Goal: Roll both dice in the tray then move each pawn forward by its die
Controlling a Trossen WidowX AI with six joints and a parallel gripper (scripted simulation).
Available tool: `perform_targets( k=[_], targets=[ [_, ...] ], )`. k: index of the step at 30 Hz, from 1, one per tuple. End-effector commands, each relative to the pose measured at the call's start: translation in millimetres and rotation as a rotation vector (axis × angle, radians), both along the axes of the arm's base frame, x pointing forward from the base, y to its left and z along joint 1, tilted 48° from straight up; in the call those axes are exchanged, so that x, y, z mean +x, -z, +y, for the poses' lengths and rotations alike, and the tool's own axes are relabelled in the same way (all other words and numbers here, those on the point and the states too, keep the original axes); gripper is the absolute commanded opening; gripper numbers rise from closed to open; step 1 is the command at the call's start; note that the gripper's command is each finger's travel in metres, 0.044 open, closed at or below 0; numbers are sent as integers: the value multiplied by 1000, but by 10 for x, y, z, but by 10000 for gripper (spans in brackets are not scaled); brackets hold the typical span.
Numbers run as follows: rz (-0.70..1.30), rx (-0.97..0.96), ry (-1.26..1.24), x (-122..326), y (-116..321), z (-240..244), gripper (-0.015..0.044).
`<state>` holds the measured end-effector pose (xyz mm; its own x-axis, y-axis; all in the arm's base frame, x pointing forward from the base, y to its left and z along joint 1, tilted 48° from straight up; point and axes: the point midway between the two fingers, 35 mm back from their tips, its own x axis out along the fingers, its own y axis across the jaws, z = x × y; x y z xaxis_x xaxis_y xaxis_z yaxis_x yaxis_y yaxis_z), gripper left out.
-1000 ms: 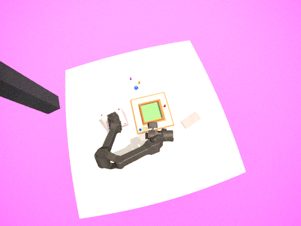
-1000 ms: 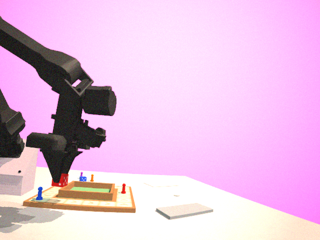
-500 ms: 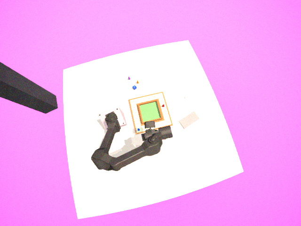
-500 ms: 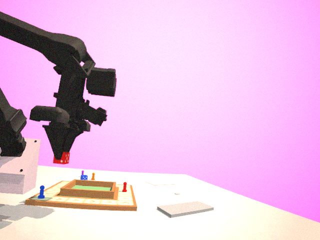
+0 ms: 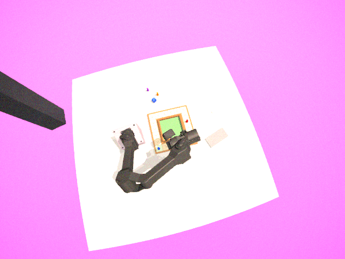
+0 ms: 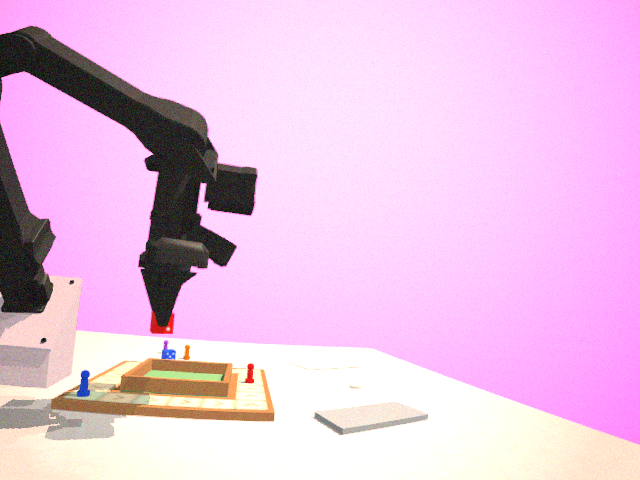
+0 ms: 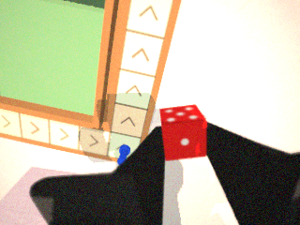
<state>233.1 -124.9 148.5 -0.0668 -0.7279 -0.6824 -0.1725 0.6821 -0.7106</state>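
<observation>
My gripper has the red die pinched between its fingers, held up in the air left of centre in the exterior frame. On the wrist feed I read five pips on its upper face and one on the side facing me. Lower left in the exterior frame, the tray sits in the board, with the blue pawn on its left corner and the red pawn right of the tray. The blue die rests outside the board, above it in my top view, near the orange pawn.
</observation>
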Motion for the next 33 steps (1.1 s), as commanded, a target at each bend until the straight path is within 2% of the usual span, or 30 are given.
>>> perform_targets(
  k=[1,33],
  targets=[
    [110,19,-109,93,162,103,0],
    [887,75,-825,357,1307,781,0]
  ],
)
